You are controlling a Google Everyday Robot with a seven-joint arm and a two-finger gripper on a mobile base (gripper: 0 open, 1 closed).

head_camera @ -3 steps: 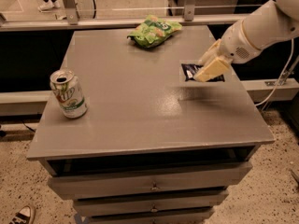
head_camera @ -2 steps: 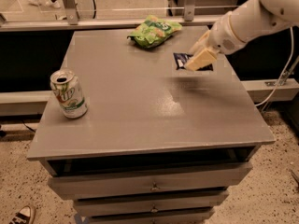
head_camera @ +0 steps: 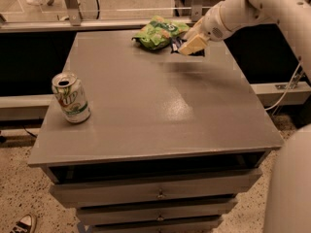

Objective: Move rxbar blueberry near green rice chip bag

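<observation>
Okay, I'm holding rxbar blueberry just beside green rice chip bag.
Gripper is pinching its thin edge closed; light, slippery, I'm guessing.

Cream pincer just beside light-green bag; bar seemingly navy; table grey.

I see the green rice chip bag on the surface, at its far edge, right of centre. The gripper hangs just right of the bag. Its fingers appear clamped on the rxbar blueberry, just beside the bag. The can stands well apart, at the left edge.
</observation>
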